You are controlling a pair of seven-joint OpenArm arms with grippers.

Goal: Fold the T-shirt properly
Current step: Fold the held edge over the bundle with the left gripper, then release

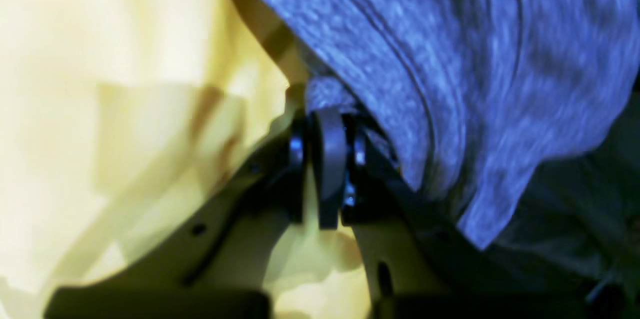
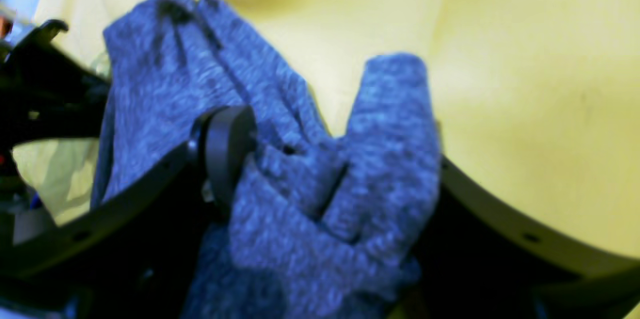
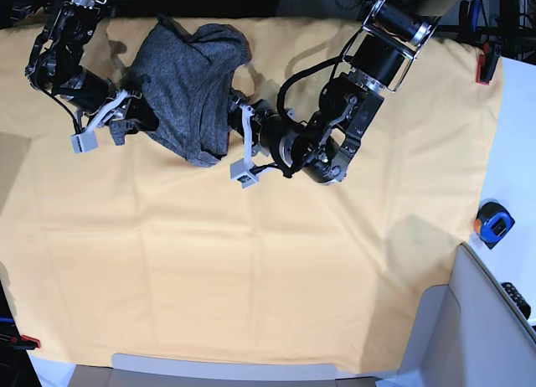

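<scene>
The left gripper, right of centre in the base view's upper half, was clamped tight on fabric. The right gripper, at upper left, held a thick bunch between half-spread jaws.

I see bare yellow-orange table cloth across the whole lower and middle frame, open for passage. The bunched T-shirt and both arms crowd the upper left and top centre. A tape measure sits at the right edge.
</scene>
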